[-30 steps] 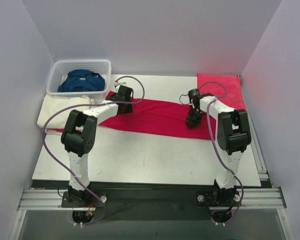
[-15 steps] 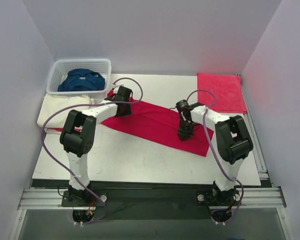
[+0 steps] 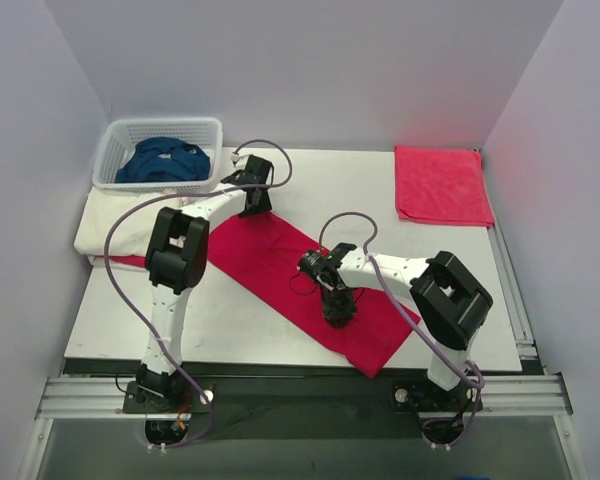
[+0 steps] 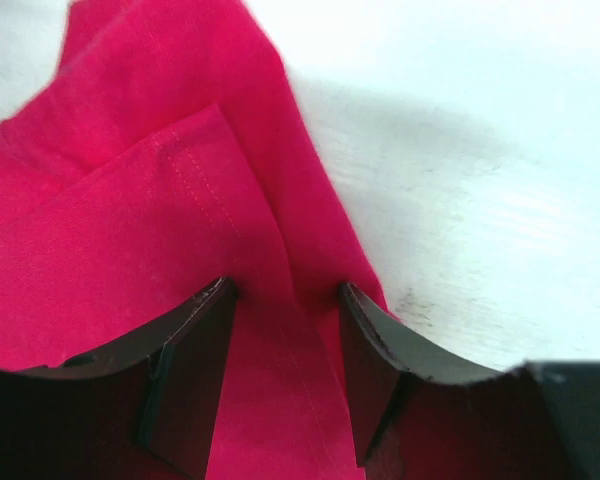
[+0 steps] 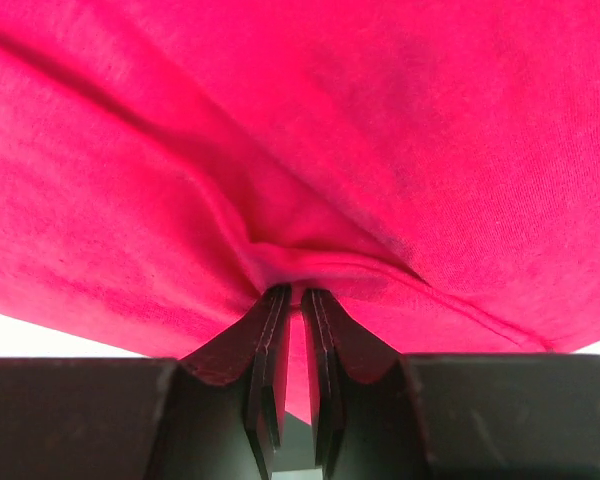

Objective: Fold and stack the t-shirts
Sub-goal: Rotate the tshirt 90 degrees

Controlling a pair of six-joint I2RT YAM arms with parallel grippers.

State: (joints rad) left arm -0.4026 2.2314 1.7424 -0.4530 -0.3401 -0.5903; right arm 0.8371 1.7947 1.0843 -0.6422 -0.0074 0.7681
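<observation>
Crimson t-shirt [image 3: 280, 262] lies diagonal on the surface [image 3: 230, 325], a fold pinched tight in the right pincer [image 5: 291, 300], the left pincer [image 4: 285, 292] half open astride its hem, seemingly ungripped, so dragging may bunch it.

Plain pale walls [image 3: 310, 60] on three sides — a white table [image 3: 240, 335], metal rail [image 3: 300, 395] along its near edge
</observation>
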